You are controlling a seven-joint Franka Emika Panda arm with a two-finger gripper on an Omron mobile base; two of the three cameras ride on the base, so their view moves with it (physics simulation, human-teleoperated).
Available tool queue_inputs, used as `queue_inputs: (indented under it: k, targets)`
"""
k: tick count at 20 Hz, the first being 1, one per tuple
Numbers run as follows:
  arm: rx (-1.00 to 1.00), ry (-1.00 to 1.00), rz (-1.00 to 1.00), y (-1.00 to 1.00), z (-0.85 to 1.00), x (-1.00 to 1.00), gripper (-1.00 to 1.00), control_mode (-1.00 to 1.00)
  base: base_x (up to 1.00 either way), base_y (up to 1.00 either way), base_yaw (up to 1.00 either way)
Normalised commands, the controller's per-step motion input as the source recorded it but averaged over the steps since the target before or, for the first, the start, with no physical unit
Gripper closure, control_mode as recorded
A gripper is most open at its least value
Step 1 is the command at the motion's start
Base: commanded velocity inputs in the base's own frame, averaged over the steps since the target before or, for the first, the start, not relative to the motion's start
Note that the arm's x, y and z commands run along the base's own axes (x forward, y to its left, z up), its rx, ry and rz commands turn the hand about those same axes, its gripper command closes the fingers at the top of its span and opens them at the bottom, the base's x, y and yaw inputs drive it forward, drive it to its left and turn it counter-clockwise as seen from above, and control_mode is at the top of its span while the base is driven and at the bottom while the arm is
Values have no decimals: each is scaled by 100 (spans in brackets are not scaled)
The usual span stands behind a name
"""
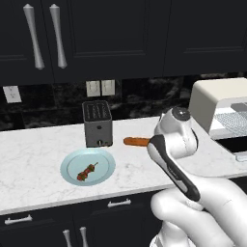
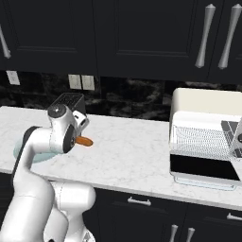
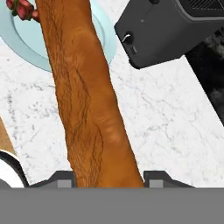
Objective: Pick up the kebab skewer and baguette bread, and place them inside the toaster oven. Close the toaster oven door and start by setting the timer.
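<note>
My gripper (image 3: 108, 179) is shut on the baguette bread (image 3: 89, 100), a long orange-brown loaf that runs up from between the fingers. In the base views one end of the baguette bread (image 1: 136, 141) (image 2: 84, 141) pokes out past my wrist, just above the counter. The kebab skewer (image 1: 87, 171) (image 3: 22, 8), with its red and dark chunks, lies on a pale blue plate (image 1: 72, 161) (image 3: 26, 48). At the right stands the toaster oven (image 1: 217, 103) (image 2: 203, 101), its wire rack showing. The toaster oven door (image 2: 203, 168) hangs open at the front.
A dark grey slot toaster (image 1: 97, 123) (image 2: 71, 101) (image 3: 166, 30) stands behind the plate, close to the loaf. White marble counter (image 2: 132, 151) stretches between my hand and the oven. Dark wall cabinets (image 1: 96, 34) hang above, and drawers sit below the counter edge.
</note>
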Motion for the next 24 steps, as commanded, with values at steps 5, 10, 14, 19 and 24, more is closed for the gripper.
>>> queue_inputs:
  k: [5, 10, 14, 19, 24]
  targets:
    - [0, -6, 11, -96, 38, -26, 100, -100, 0, 0, 0]
    - [0, -7, 15, -85, 35, -20, 100, -100, 0, 0, 0]
    - [0, -2, 10, -95, 47, -3, 100, -100, 0, 0, 0]
    - [1, 0, 6, -96, 40, 0, 100, -100, 0, 0, 0]
    - [0, 0, 3, -93, 30, 0, 100, -100, 0, 0, 0]
